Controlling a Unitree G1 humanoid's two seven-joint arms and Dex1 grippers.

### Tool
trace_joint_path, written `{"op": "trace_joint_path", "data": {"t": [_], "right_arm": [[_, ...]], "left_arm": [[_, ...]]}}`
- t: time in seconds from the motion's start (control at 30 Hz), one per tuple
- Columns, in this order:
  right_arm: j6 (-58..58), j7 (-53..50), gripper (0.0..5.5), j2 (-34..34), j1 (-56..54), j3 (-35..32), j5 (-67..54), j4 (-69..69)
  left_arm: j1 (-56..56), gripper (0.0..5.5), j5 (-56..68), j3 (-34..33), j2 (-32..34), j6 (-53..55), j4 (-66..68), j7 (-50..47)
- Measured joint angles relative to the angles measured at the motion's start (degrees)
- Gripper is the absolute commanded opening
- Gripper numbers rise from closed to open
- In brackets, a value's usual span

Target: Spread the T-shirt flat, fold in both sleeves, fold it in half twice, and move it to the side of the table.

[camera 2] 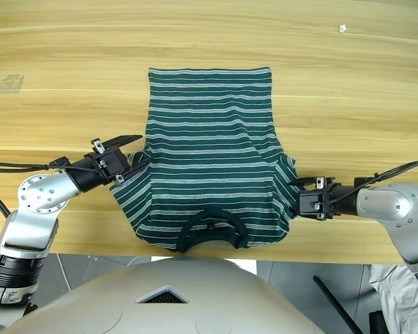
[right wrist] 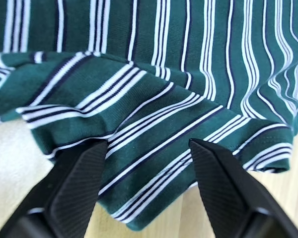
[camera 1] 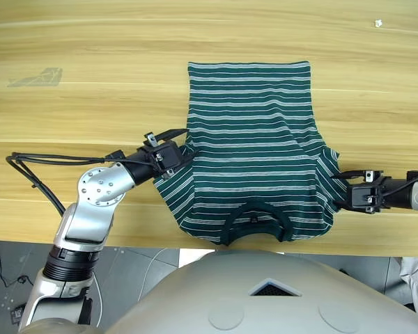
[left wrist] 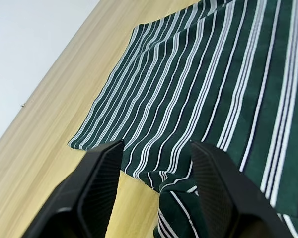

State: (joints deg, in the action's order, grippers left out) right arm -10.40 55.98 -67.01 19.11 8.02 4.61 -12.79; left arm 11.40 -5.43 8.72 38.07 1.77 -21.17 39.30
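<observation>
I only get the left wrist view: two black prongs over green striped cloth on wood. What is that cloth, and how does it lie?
Observer: It is a T-shirt on a wooden table, with its collar toward the robot, near the table's front edge.
Visitor: Is there a second arm?
Observer: Yes. The right gripper is at the shirt's opposite side, open, with its fingers either side of the cloth's edge there.
Visitor: Do the sleeves stick out?
Observer: Yes. Both stick out at the sides of the body, so the shirt is narrow at the far hem and wider near the collar.
</observation>
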Motion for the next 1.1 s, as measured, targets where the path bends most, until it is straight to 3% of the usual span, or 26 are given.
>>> {"op": "trace_joint_path", "data": {"t": [0.43, 0.67, 1.1], "right_arm": [[0.6, 0.4, 3.04, -0.1, 3.1, -3.0, -1.1, 0.0], [0.6, 1.7, 3.04, 0.1, 2.0, -2.1, -1.5, 0.9], [1.4, 2.2, 3.04, 0.2, 1.5, -1.8, -2.2, 1.1]], "left_arm": [[5.0, 2.48, -3.4, 1.2, 0.3, -1.9, -1.6, 0.0], [14.7, 2.48, -5.1, -2.5, 7.2, -5.4, -0.5, 1.1], [14.6, 2.48, -5.7, -3.2, 6.9, -7.4, 1.0, 0.0]]}}
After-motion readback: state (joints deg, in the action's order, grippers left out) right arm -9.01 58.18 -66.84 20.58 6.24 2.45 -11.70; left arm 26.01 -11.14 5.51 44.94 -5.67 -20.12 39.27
